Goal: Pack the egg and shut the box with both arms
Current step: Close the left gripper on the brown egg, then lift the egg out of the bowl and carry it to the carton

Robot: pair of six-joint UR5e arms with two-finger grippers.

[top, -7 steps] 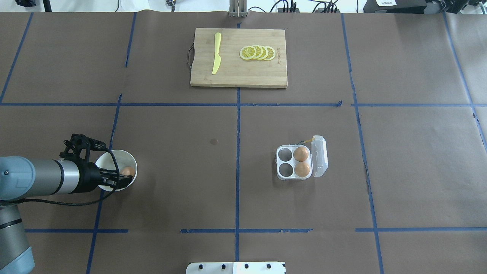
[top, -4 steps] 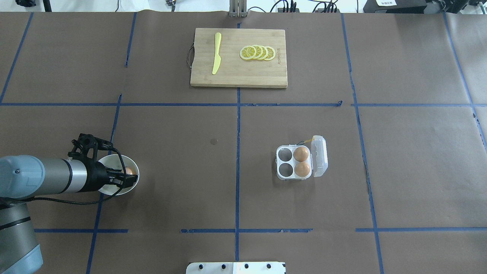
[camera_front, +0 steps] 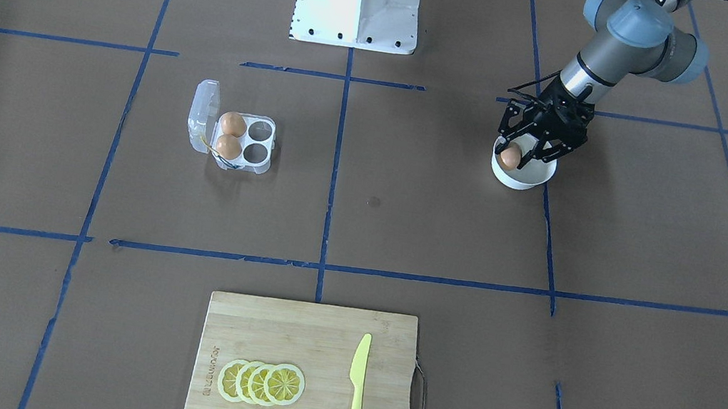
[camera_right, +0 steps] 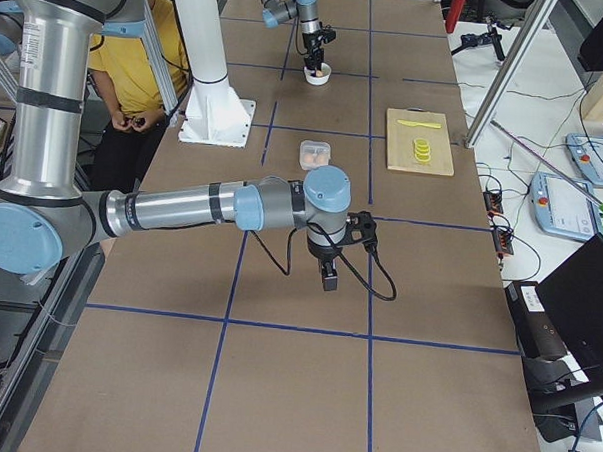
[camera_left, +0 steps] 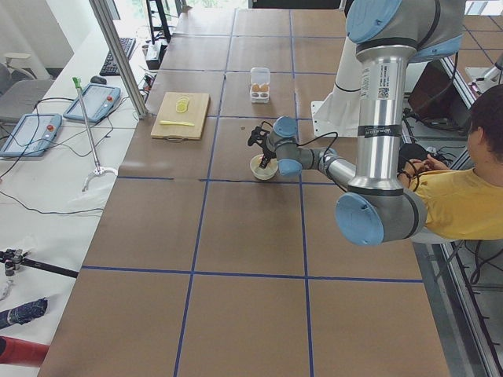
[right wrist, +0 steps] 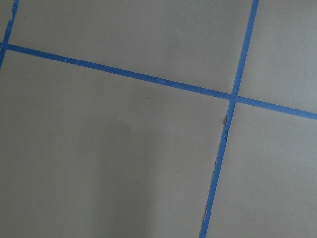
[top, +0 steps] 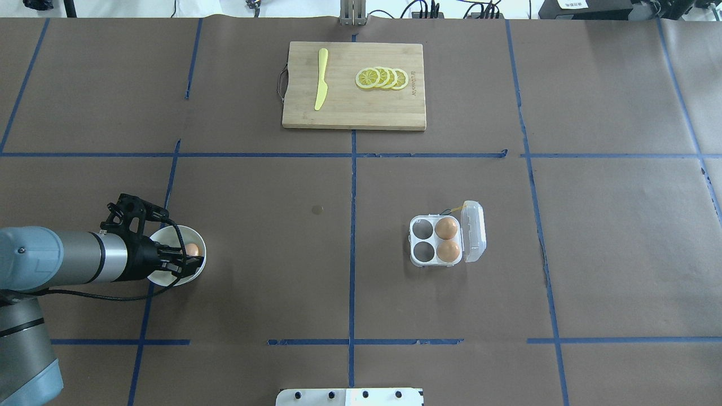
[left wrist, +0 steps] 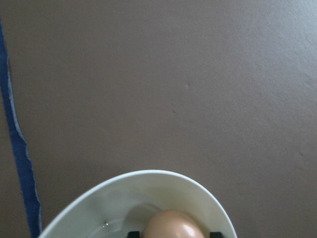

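My left gripper (top: 190, 258) reaches down into a round white bowl (top: 168, 233) at the table's left. Its fingers are shut on an orange-brown egg (top: 192, 248), low inside the bowl. The left wrist view shows that egg (left wrist: 173, 224) between two black fingertips (left wrist: 132, 233) inside the bowl. The clear four-cell carton (top: 422, 228) stands right of centre with its lid (top: 474, 231) open to the right. Two eggs (top: 447, 228) fill its right cells and the left cells are empty. My right gripper (camera_right: 327, 279) hangs over bare table; I cannot tell whether it is open or shut.
A wooden cutting board (top: 350, 110) with a yellow knife (top: 321, 79) and lemon slices (top: 382, 78) lies at the far middle. The white base block (top: 350, 396) is at the near edge. An operator in yellow (camera_left: 460, 192) sits behind the robot.
My left gripper has shifted a little to the right over the bowl and drawn in around the egg. The carton and its two eggs have not moved.
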